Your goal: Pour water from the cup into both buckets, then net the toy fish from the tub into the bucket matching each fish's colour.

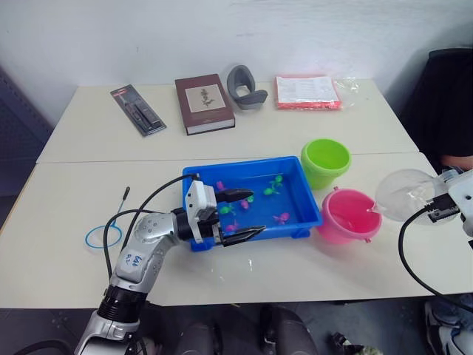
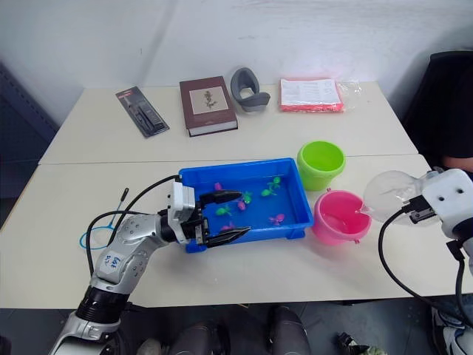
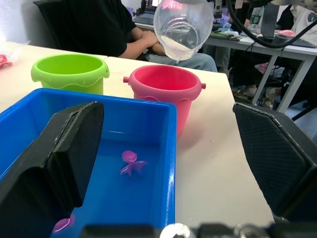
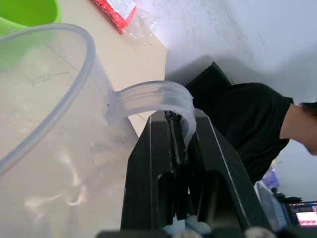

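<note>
The left arm reaches in low across the near table, elbow bent, and its left gripper [image 1: 238, 216] hovers over the near left corner of the tub [image 1: 288, 167] with the two black fingers spread wide apart and nothing between them. The right gripper [image 4: 181, 148] is out at the right edge of the table, its fingers clamped tight on the looped side handle of the cup [image 1: 405, 194], which is tipped over on its side with the mouth leaning toward the pink bucket [image 1: 347, 215]; in the left wrist view a little water lies in the lowered lip of the cup directly above that bucket's mouth. The cup is clear thin plastic with faint measuring marks. The pink bucket stands just beside the tub's right end, and the lime green bucket [image 1: 325, 161] stands behind it, close to the tub's far right corner; both have wavy drip-shaped rims. The tub is glossy blue, shallow and rectangular, with green and pink toy fish [image 1: 281, 218] scattered on its wet floor, ahead of the open fingers. The net [image 1: 101, 235] lies flat on the table left of the arm, its blue ring apart from the tub, thin black handle pointing away.
</note>
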`<action>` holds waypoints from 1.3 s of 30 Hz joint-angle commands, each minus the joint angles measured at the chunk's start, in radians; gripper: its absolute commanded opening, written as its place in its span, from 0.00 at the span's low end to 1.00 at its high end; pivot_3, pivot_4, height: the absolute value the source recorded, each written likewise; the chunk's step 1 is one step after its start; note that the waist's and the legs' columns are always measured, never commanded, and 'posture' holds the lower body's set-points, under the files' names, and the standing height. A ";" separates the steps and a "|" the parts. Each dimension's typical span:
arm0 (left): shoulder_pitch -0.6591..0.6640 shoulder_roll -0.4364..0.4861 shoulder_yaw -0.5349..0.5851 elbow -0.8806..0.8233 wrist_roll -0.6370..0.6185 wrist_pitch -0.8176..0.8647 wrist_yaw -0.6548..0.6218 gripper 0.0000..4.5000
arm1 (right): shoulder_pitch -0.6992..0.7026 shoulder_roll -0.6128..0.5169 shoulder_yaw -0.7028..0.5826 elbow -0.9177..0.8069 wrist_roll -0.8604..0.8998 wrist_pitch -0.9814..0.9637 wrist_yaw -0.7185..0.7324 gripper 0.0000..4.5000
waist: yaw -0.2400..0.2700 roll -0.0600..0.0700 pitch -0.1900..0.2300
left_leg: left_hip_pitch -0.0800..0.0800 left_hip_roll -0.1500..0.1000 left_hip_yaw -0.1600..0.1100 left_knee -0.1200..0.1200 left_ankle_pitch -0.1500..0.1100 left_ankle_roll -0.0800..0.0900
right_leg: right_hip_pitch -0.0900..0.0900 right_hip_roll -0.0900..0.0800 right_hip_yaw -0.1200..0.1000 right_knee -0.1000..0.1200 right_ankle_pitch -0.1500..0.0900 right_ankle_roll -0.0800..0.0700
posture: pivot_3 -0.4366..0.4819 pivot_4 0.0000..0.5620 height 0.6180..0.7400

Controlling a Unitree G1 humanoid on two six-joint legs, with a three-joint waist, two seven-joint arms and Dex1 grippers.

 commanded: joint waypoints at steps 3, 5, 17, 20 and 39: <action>-0.002 -0.006 -0.012 -0.037 0.011 -0.024 -0.003 1.00 | -0.036 -0.026 -0.003 0.018 -0.078 -0.084 -0.002 0.01 | 0.000 0.000 0.000 | 0.000 0.000 0.000 0.000 0.000 0.000 | 0.000 0.000 0.000 0.000 0.000 0.000 | 0.48 0.27 1.00; 0.001 -0.007 -0.014 -0.039 0.014 -0.026 -0.004 1.00 | -0.044 -0.021 0.002 0.023 -0.100 -0.102 -0.001 0.01 | -0.001 0.000 0.000 | 0.000 0.000 0.000 0.000 0.000 0.000 | 0.000 0.000 0.000 0.000 0.000 0.000 | 0.48 0.27 1.00; 0.001 -0.024 -0.024 -0.033 0.022 -0.052 0.009 1.00 | -0.079 -0.013 0.029 0.034 -0.197 -0.180 0.002 0.01 | 0.000 0.000 0.000 | 0.000 0.000 0.000 0.000 0.000 0.000 | 0.000 0.000 0.000 0.000 0.000 0.000 | 0.48 0.27 1.00; 0.002 -0.024 -0.024 -0.033 0.026 -0.059 0.012 1.00 | -0.077 -0.015 0.025 0.042 -0.220 -0.210 0.000 0.01 | -0.001 0.000 0.000 | 0.000 0.000 0.000 0.000 0.000 0.000 | 0.000 0.000 0.000 0.000 0.000 0.000 | 0.48 0.27 1.00; -0.015 -0.035 -0.029 -0.012 0.032 -0.072 0.013 1.00 | -0.071 0.012 0.010 0.094 -0.285 -0.345 -0.016 0.01 | -0.001 0.000 0.000 | 0.000 0.000 0.000 0.000 0.000 0.000 | 0.000 0.000 0.000 0.000 0.000 0.000 | 0.48 0.27 1.00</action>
